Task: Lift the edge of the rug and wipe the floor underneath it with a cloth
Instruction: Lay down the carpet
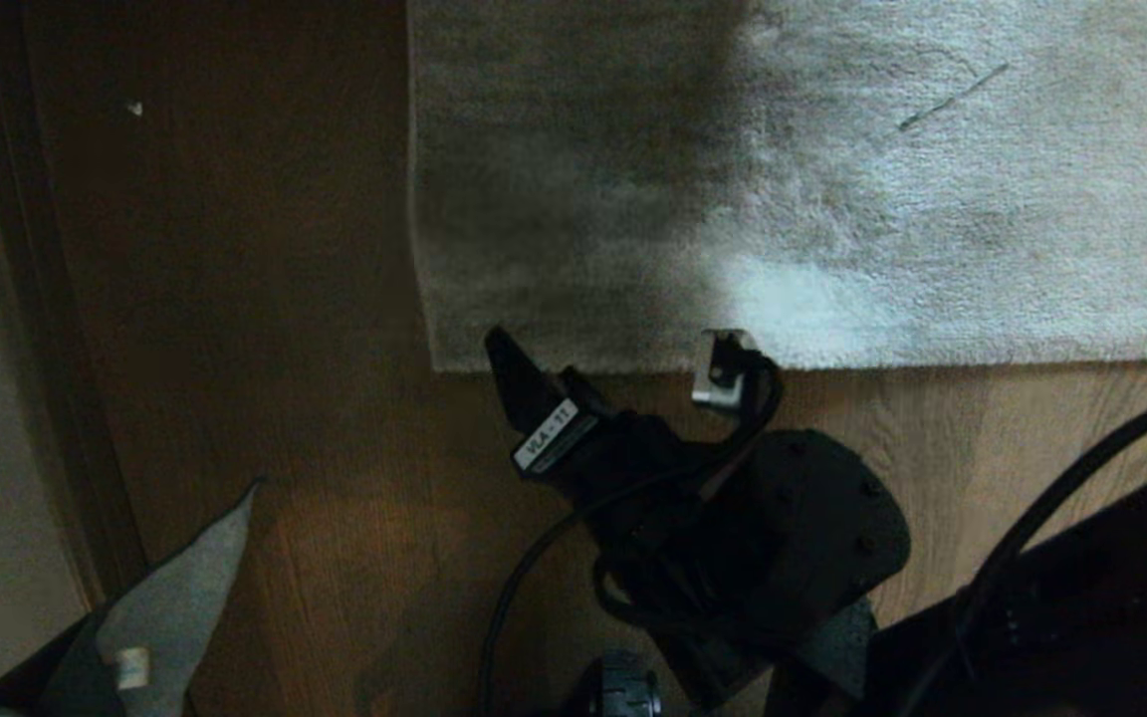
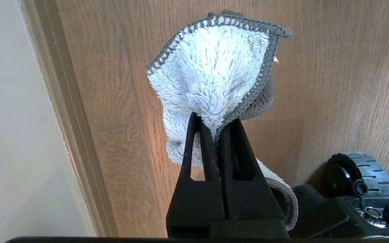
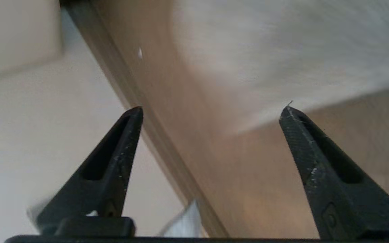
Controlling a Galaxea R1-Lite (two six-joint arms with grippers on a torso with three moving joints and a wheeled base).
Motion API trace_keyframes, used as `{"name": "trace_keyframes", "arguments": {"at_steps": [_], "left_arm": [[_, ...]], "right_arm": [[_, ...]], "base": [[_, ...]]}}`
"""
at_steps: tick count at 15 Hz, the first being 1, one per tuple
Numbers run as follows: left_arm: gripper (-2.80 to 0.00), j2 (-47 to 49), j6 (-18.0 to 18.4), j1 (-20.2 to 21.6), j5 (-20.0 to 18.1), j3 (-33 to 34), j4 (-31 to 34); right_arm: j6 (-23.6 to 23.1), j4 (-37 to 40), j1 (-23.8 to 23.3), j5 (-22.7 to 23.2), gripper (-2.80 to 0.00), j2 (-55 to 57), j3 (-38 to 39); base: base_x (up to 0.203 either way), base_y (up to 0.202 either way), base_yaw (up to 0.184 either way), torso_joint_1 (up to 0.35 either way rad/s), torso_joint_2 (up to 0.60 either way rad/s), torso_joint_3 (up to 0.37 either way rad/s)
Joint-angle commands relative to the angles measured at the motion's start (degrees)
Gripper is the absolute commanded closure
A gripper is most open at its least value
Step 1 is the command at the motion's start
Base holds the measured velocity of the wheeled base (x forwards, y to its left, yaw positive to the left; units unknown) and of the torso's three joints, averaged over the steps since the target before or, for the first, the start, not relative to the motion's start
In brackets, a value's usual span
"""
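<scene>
Meanwhile, right tool [image 3: 211, 109] gapes — left tool [image 2: 214, 123] pinches cloth [image 2: 211, 74].

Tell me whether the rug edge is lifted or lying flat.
Flat. The rug edge lies on the floor along its whole visible length; the right gripper, jaws open, holds nothing.

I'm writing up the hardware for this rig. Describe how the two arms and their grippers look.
The right gripper has matt black tapered fingers with slotted cut-outs, a white label with dark lettering, a silver bracket and black cables looping over a rounded black wrist housing. The left gripper has the same black wedge-shaped, slotted fingers on a black block base. Little else of the left arm shows.
</scene>
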Motion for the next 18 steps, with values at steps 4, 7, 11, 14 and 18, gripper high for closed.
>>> {"name": "trace_keyframes", "arguments": {"at_steps": [4, 7, 11, 14, 18], "left_arm": [[0.00, 0.0, 0.0, -0.1, 0.0, 0.0, 0.0], [0.00, 0.0, 0.0, -0.1, 0.0, 0.0, 0.0], [0.00, 0.0, 0.0, -0.1, 0.0, 0.0, 0.0], [0.00, 0.0, 0.0, -0.1, 0.0, 0.0, 0.0], [0.00, 0.0, 0.0, 0.0, 0.0, 0.0, 0.0]], "right_arm": [[1.0, -2.7, 4.5, -0.2, -2.80, 5.3, 0.1], [0.9, -2.7, 4.3, -0.2, -2.80, 5.3, 1.4], [0.7, -2.7, 1.3, -1.6, -2.80, 4.9, 4.1], [0.3, -2.7, -2.4, -1.7, 0.00, 3.6, 6.1], [0.0, -2.7, -9.0, -1.9, 0.00, 1.8, 13.7]], "base": [[0.000, 0.000, 0.000, 0.000, 0.00, 0.000], [0.000, 0.000, 0.000, 0.000, 0.00, 0.000], [0.000, 0.000, 0.000, 0.000, 0.00, 0.000], [0.000, 0.000, 0.000, 0.000, 0.00, 0.000], [0.000, 0.000, 0.000, 0.000, 0.00, 0.000]]}}
